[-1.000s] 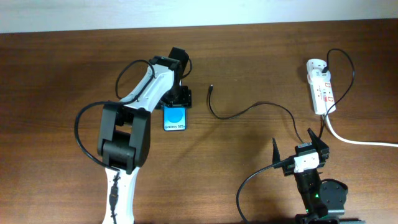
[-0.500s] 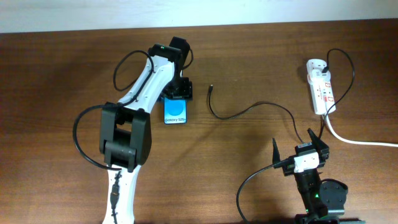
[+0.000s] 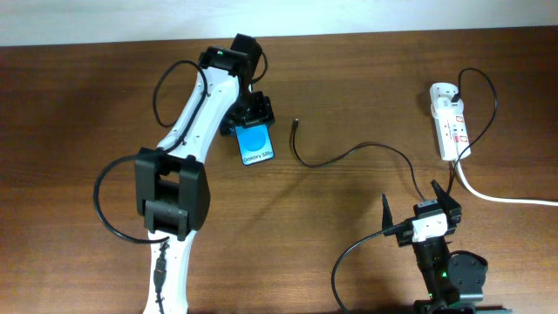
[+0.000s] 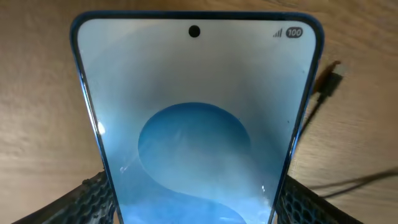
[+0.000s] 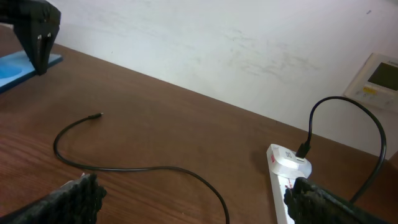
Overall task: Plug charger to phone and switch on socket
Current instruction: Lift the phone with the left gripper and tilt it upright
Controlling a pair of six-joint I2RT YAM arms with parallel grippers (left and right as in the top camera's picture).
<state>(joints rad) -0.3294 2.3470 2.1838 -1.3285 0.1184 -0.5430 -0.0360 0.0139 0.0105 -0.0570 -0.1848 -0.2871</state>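
Overhead, the phone (image 3: 255,145) is pinched at its long sides near the middle by the left end effector (image 3: 250,122), with the blue screen facing up and the lettered end pointing away from the fingers. In the left wrist view the phone (image 4: 196,124) fills the space between the two dark fingers (image 4: 87,199). The phone is lifted off the worktop.

The charger (image 3: 349,153) lies loose on the wood. Its small plug tip (image 3: 297,123) is just to the right of the left end effector, apart from the phone. Its cable curves away toward the socket (image 3: 448,120).

The right end effector (image 3: 418,202) is spread wide with nothing between its fingers. The socket sits ahead of it and to its right, well apart, with a thick white cord (image 3: 506,199) trailing off the edge.
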